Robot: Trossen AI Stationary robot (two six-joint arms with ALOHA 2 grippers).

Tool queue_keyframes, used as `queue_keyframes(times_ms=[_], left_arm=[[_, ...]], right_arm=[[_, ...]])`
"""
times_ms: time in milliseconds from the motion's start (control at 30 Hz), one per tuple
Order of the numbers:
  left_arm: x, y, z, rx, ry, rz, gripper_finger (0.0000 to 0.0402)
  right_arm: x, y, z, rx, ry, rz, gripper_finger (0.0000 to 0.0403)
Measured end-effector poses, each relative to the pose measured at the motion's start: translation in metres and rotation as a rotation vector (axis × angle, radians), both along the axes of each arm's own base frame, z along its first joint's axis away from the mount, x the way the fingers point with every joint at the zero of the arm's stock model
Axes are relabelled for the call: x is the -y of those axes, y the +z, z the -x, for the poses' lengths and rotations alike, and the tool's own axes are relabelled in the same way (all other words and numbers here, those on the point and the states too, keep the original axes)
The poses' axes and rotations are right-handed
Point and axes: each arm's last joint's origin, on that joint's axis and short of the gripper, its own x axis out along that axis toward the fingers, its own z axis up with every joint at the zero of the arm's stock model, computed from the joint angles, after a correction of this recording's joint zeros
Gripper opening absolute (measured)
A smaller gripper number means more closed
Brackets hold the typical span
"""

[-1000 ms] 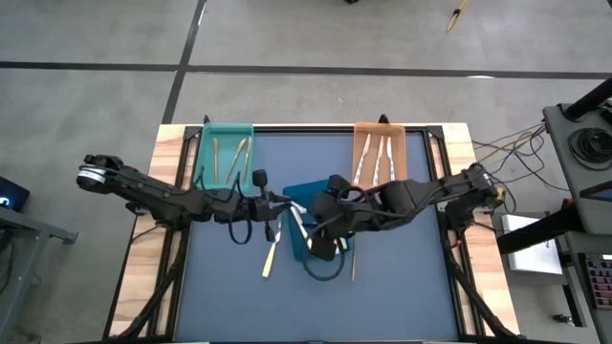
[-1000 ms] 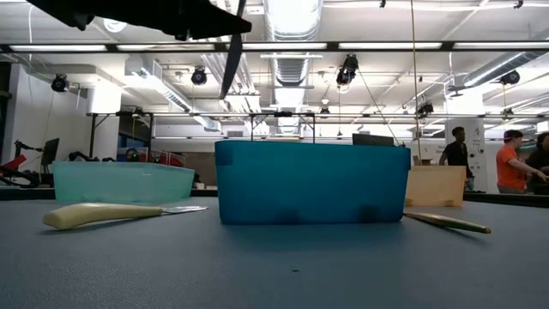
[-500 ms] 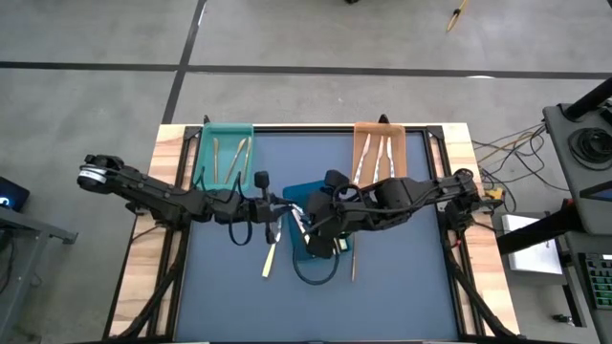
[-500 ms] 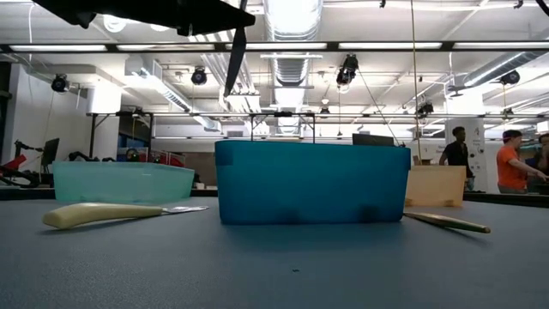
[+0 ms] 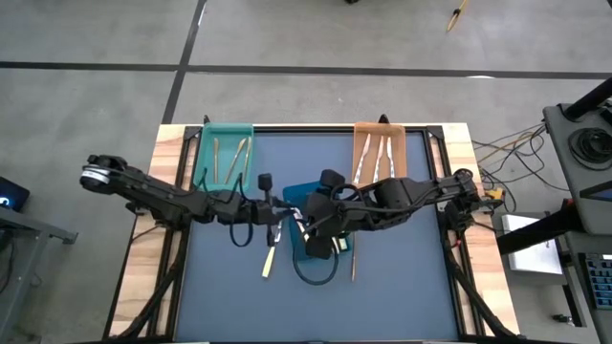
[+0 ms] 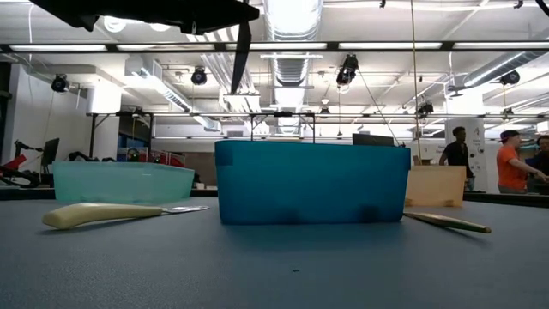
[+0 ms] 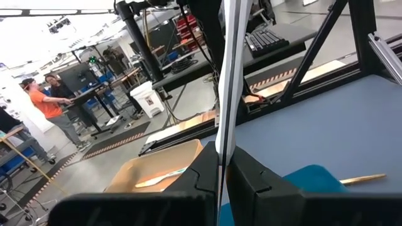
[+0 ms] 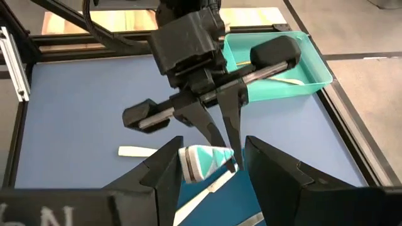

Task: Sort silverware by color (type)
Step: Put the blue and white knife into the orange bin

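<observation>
My left gripper [image 5: 279, 212] hangs over the blue tray [image 6: 310, 182] at the table's middle, shut on a slim silvery utensil [image 7: 227, 75]; in the low view this utensil [image 6: 241, 56] points down above the tray. My right gripper [image 8: 220, 172] is open and faces the left one closely. Its fingers stand on either side of a pale-blue striped handle [image 8: 204, 162] at the left fingertips. Whether they touch it I cannot tell. A cream-handled utensil [image 5: 271, 256] and a gold one [image 5: 353, 260] lie flat on the table beside the tray. My left gripper pinches the silvery utensil between its two fingers [image 7: 204, 172], and the held end is hidden between them. The utensil's shaft [image 7: 223, 141] runs along the fingers and sticks out past their tips. It is lifted clear and hangs nearly upright over the blue tray.
The teal tray [image 5: 225, 153] at the far left holds cream utensils, and the orange tray [image 5: 380, 153] at the far right holds silvery ones. More pale utensils lie in the blue tray [image 5: 302, 189]. Both arms crowd the table's middle. People [image 6: 513, 159] stand in the room beyond.
My right gripper has moved toward the table's left, closing in on the left gripper over the blue tray. My left gripper has shifted slightly toward the right with the utensil, which now hangs a little more upright.
</observation>
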Motion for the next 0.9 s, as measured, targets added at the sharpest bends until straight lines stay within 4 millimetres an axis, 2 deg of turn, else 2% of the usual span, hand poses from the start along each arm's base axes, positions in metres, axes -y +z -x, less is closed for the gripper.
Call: queue_keyframes(times_ms=[267,567,900], left_arm=[[0.0011,-0.0003,-0.0051,-0.005,-0.001,-0.001,0.0000],[0.0013,-0.0003,-0.0046,-0.010,-0.007,0.005,0.0000],[0.0011,0.0000,-0.0046,-0.006,-0.005,0.011,0.0003]], right_arm=[[-0.0007,-0.0031,-0.0017,-0.014,0.004,0.007,0.0119],[0.0001,-0.0047,-0.0001,-0.037,0.000,0.025,0.0034],[0.0002,-0.0044,-0.0001,-0.036,0.002,0.035,0.0033]])
